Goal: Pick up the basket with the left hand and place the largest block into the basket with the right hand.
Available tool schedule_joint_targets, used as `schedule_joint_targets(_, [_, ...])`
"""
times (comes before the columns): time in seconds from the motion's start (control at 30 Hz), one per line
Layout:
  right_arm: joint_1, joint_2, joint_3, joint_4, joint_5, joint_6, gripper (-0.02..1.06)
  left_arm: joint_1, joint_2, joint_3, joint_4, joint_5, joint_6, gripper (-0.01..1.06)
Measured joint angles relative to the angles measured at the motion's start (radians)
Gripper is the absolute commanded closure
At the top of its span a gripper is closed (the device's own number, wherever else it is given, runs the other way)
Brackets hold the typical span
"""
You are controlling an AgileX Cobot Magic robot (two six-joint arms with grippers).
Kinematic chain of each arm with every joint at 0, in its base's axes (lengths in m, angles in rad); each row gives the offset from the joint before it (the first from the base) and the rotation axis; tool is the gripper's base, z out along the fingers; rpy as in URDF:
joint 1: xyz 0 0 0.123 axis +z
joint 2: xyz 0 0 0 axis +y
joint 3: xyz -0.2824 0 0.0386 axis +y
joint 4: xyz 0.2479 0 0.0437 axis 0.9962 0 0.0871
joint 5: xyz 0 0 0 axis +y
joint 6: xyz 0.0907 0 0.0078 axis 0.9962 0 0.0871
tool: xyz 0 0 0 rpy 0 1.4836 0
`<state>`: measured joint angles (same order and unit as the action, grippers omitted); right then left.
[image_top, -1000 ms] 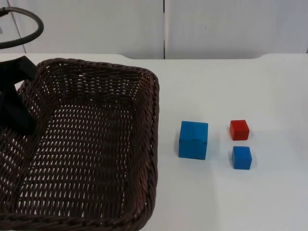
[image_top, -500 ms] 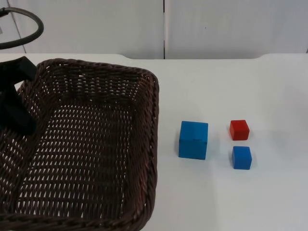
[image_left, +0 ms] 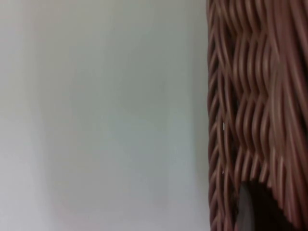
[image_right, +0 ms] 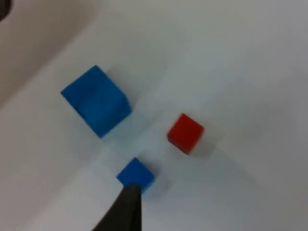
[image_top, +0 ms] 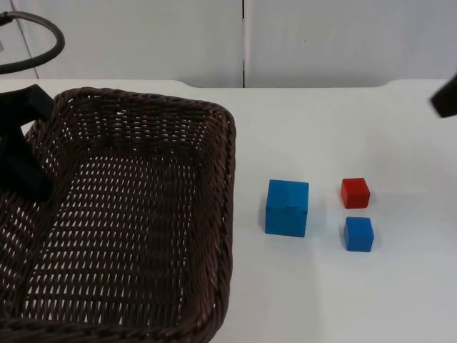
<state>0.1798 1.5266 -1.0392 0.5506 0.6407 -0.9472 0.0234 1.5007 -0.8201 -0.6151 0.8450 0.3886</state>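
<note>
- Top view: dark brown wicker basket over the table's nine o'clock side, held up close to the camera, its near rim past the picture's six o'clock edge.
- Left gripper at the basket's nine o'clock wall, black, clamped on the rim there.
- Left wrist view: close on the basket's woven wall, with a dark fingertip pressed against the weave and bare white table beside it; weave detail here that the top view does not give.
- Top view: large blue block on the table at three o'clock of the basket, apart from its rim, standing flat.
- Small red block at three o'clock of the large blue block, well apart from it.
- Small blue block just at six o'clock of the small red block, with a narrow gap between the two.
- Right gripper as a dark tip at the top view's three o'clock edge, above the table and away from all blocks; cannot tell whether open or closed.
- Right wrist view: all three blocks together, large blue block, small red block and small blue block, none touched; one black fingertip just in front of the small blue block.
- Grey partition wall behind the table.
</note>
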Motion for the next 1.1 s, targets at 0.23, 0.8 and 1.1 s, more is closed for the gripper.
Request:
schedule_joint_targets(0.23, [0.166, 0.138, -0.15, -0.092, 0.013, -0.004, -0.01, 0.0, 0.0, 0.0, 0.004, 0.0, 0.0, 1.05])
schedule_joint_targets(0.8, [0.328, 0.414, -0.3, -0.203, -0.012, -0.066, -0.01, 0.0, 0.0, 0.0, 0.007, 0.0, 0.0, 1.05])
schedule_joint_targets(1.1, [0.328, 0.502, -0.3, -0.158, -0.074, -0.177, -0.01, 0.0, 0.0, 0.0, 0.014, 0.0, 0.0, 1.05])
